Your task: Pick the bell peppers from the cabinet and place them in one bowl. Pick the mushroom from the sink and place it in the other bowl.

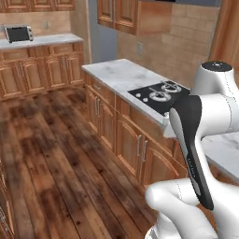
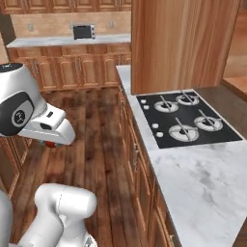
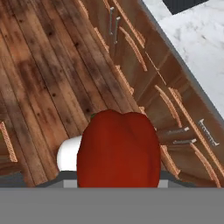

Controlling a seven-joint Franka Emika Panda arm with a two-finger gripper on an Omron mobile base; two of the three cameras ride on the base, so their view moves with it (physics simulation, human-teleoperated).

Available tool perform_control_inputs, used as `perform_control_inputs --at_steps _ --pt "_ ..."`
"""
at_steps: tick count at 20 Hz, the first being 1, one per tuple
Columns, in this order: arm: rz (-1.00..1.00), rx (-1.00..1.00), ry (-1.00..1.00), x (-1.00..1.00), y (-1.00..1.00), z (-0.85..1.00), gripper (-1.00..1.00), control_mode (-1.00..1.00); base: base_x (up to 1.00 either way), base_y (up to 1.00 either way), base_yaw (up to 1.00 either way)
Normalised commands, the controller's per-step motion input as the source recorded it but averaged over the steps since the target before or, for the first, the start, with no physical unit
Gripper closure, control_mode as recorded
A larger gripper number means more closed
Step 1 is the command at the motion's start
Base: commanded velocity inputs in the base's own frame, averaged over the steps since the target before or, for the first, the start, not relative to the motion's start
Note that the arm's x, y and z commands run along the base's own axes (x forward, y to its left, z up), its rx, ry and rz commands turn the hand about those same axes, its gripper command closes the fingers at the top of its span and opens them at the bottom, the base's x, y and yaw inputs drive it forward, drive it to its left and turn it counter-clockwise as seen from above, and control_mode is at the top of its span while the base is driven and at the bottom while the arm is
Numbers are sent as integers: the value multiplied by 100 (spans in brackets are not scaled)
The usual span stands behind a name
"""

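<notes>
A glossy red bell pepper (image 3: pixel 118 148) bulks large at the bottom of the hand view, right where the fingertips rise, and hangs in the air over the wooden floor. My gripper (image 2: pixel 52 141) is shut on it, and the pepper hides the finger tips. In the right base view a sliver of the red bell pepper (image 2: pixel 47 144) peeks out under the white hand, left of the counter run and at about counter height.
To the right runs a marble counter (image 2: pixel 202 188) with a black stovetop (image 2: pixel 188 118), above brown doors and drawers (image 3: pixel 175 113). Wall cabinets (image 1: pixel 126 16) hang over it. A toaster oven (image 1: pixel 18 33) stands on the far counter. Wooden floor (image 1: pixel 46 149) lies open on the left.
</notes>
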Motion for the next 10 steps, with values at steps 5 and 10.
perform_control_inputs --at_steps 5,10 --pt "0 0 0 0 0 0 100 100 0 3 50" --pt "0 0 0 0 0 0 100 100 4 9 49"
